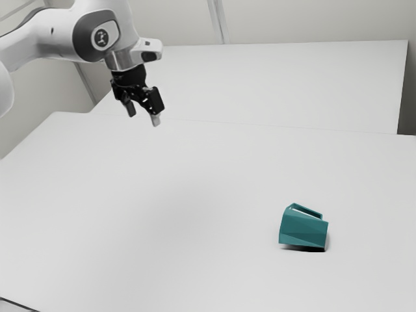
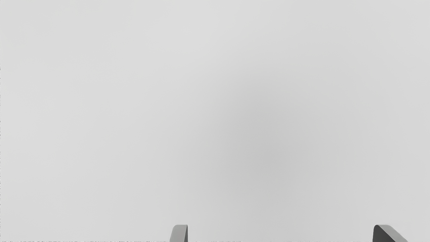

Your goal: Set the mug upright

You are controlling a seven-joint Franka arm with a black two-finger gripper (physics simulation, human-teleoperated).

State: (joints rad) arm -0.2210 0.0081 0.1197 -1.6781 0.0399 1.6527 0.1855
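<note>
Hovering gripper [image 1: 143, 117]: is hanging above the white table [image 1: 162, 240], released, fingers standing wide apart.
Teal mug [image 1: 302, 231]: is lying on its side on the table, handle [image 1: 308, 210] uppermost, well apart from the gripper, toward the exterior view's right.

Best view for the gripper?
Exterior view: it shows the gripper with both fingers and its mounting on the arm, raised above the table. Wrist view: the fingertips, wide apart, at the bottom edge.
</note>
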